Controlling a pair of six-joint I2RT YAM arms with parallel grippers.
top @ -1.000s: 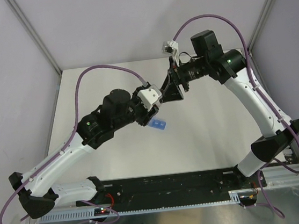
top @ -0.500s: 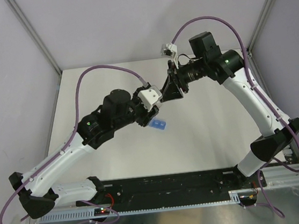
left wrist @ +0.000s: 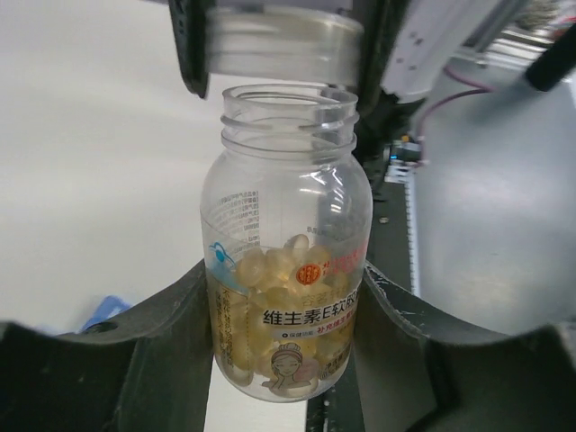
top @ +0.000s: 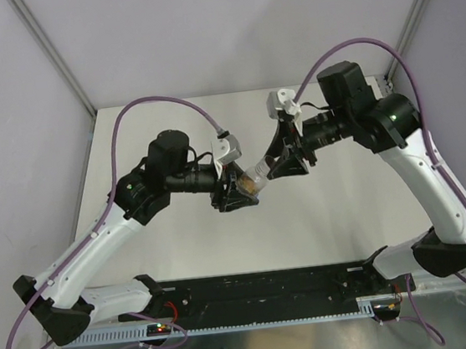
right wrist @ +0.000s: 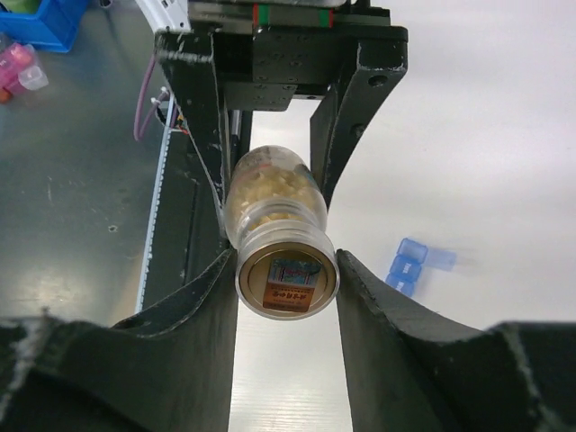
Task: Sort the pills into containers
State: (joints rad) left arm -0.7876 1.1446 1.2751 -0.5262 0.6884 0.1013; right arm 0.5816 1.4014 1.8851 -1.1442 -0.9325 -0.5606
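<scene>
The bottle (left wrist: 288,171) is held up in the air over the middle of the table (top: 347,212). It lies almost flat, on a line from one arm to the other. The left gripper (top: 237,192) has its fingers closed on the fat part of the bottle. The open mouth points at the right gripper (top: 287,166).

The right gripper's fingers are closed on the cap (right wrist: 286,274). In the left wrist view the cap is off the neck. There is a small gap, and the cap sits in line with the mouth.

The yellow pills (left wrist: 279,270) are all inside the bottle, piled at its closed end. None are in the pill box (right wrist: 409,261) as far as I can see.

The blue pill box lies on the table, down below the bottle and a little to one side. The left arm is the nearer one.

I think the cap must go straight back, away from the mouth. Then the bottle can tip over the box. Only the cap and the right fingers are in the way. The pills look round and smooth, so many may roll out at once.
</scene>
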